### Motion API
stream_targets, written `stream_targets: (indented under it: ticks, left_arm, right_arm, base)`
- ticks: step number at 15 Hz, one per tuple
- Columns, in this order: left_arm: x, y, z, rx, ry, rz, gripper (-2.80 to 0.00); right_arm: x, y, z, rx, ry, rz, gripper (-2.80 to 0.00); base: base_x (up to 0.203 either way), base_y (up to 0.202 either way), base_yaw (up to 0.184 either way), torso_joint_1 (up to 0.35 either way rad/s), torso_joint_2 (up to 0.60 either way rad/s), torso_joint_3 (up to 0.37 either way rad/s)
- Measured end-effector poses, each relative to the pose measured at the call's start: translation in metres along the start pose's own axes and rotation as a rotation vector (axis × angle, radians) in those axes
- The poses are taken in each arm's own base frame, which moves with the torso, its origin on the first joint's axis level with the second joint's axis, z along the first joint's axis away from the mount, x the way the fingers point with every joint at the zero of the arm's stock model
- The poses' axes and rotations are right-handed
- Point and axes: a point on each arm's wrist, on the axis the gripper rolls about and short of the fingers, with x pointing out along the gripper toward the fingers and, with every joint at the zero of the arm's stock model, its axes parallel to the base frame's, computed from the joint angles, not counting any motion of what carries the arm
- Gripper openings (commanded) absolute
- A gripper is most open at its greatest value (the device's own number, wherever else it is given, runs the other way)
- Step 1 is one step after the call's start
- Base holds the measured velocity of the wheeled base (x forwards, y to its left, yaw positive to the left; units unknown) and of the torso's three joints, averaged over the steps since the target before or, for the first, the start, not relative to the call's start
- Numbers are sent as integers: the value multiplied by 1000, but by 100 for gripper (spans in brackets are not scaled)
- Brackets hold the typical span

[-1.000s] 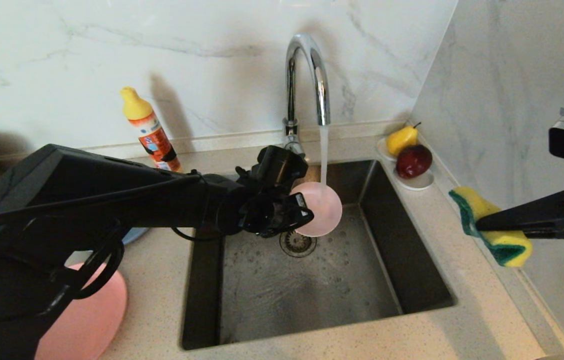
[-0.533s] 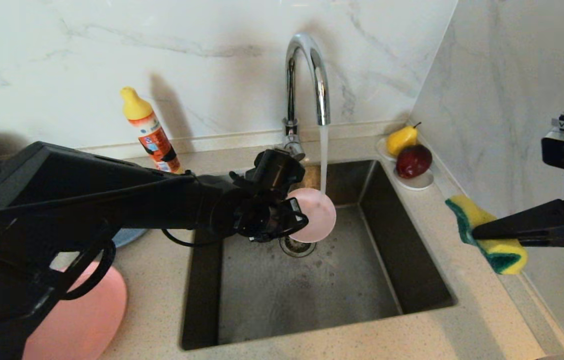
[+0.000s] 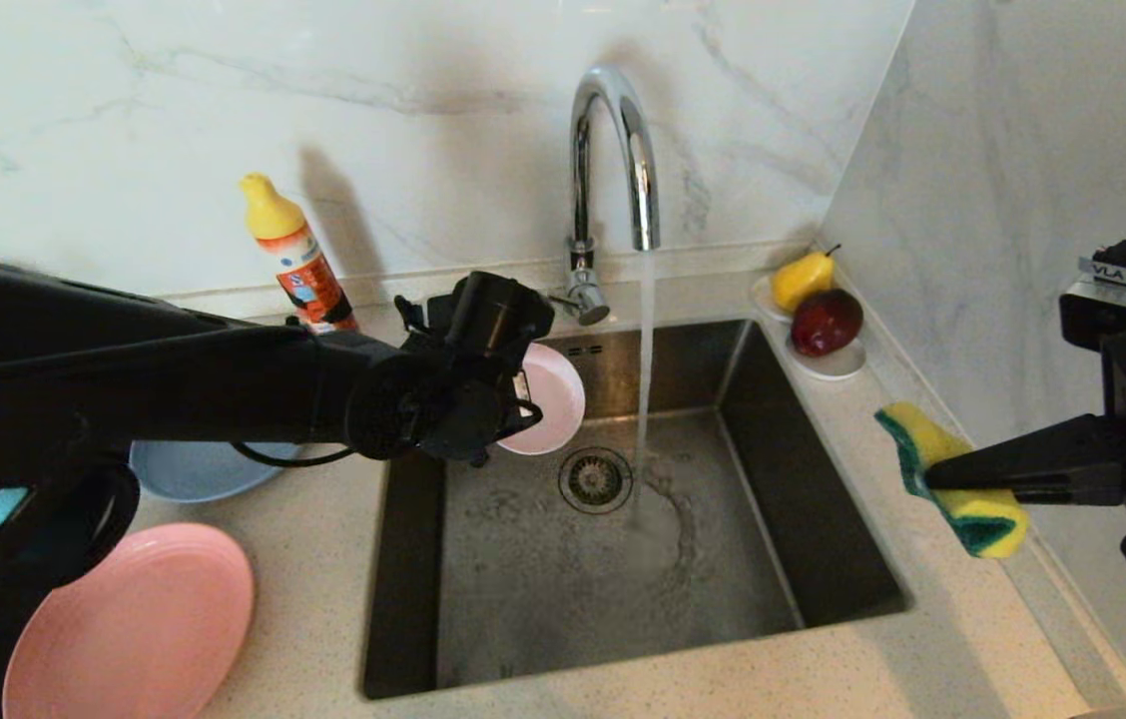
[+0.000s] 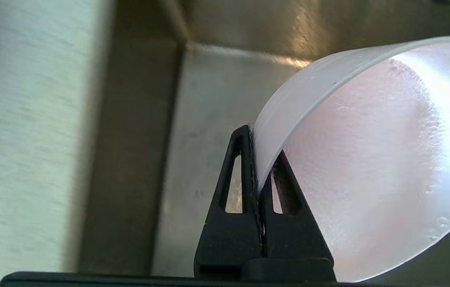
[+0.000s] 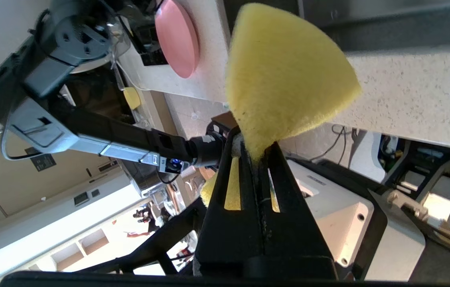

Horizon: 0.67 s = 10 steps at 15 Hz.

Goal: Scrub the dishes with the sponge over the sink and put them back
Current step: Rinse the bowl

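The rim of the small pale pink dish [image 3: 551,397] is pinched between the pressed-together fingers of the left gripper [image 3: 520,399], held tilted above the back-left part of the sink [image 3: 828,519]. Open basin lies to the gripper's right, where the water stream [image 3: 645,379] falls clear of the dish beside the drain strainer [image 3: 595,479]. The sponge [image 3: 952,479] is clamped at its waist by the right gripper [image 3: 932,477], above the counter edge right of the sink. The salmon-pink plate [image 3: 129,624] and blue-grey plate [image 3: 199,469] lie on the counter below the left arm.
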Motion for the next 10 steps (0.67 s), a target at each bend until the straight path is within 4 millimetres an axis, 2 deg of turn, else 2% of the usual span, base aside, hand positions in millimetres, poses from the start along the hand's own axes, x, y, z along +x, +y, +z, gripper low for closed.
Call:
stream_targets:
  ticks: [6, 10]
  left_arm:
    - [10, 16, -1, 68, -204, 19, -280]
    - [5, 19, 7, 67, -442, -59, -280]
  right_arm:
    - [4, -3, 1, 9, 11, -7, -280]
    - [7, -4, 5, 7, 17, 6, -280]
  base:
    - [0, 0, 0, 0, 0, 0]
    - [0, 0, 0, 0, 0, 0]
